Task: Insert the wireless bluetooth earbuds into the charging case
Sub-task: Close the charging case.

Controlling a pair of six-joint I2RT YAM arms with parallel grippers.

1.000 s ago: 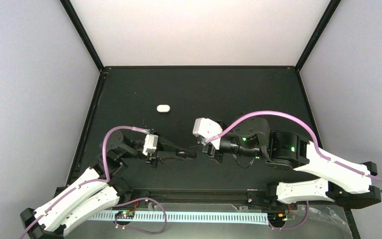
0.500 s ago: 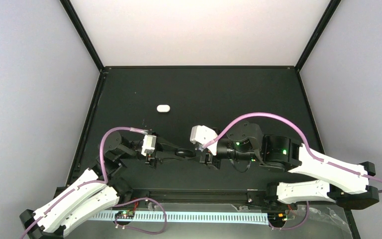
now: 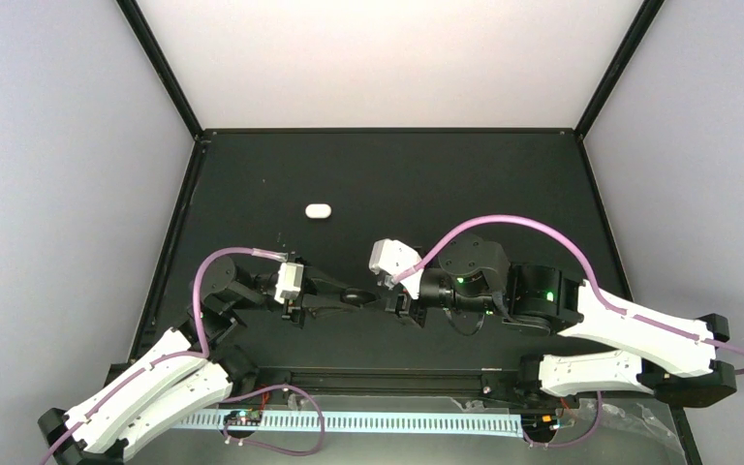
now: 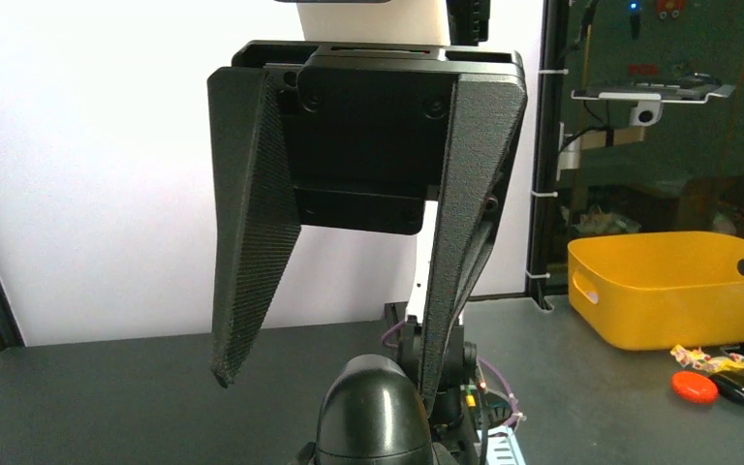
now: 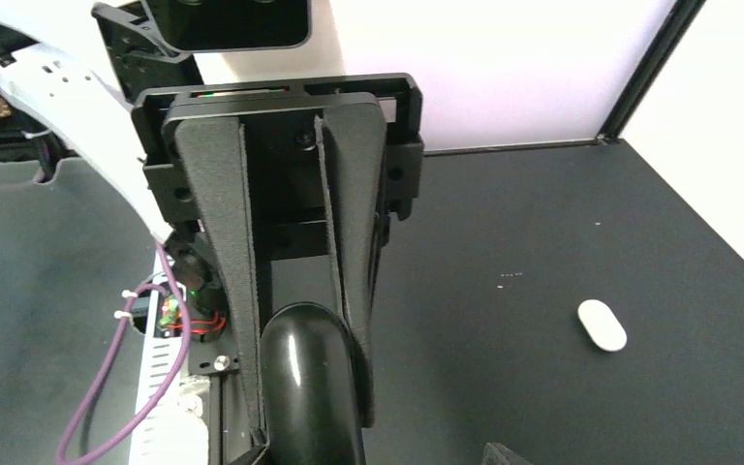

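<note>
A small glossy black oval case (image 3: 356, 295) hangs above the table between my two grippers. My right gripper (image 3: 392, 302) is shut on it; in the right wrist view both pads press the case (image 5: 308, 378) from either side. My left gripper (image 3: 349, 297) is open. In the left wrist view the case (image 4: 368, 412) sits between its spread fingers, against the right finger (image 4: 450, 291) and apart from the left one. A white pill-shaped case (image 3: 319, 210) lies on the black table further back, also in the right wrist view (image 5: 602, 324). No tiny white earbuds show.
The black table (image 3: 504, 184) is walled by pale panels with black edge rails. A rail with wiring (image 3: 387, 380) runs along the near edge. A yellow bin (image 4: 678, 286) stands beyond the table in the left wrist view.
My right gripper has moved slightly left and grips the black case. The left arm has shifted slightly left. The white case has not moved.
</note>
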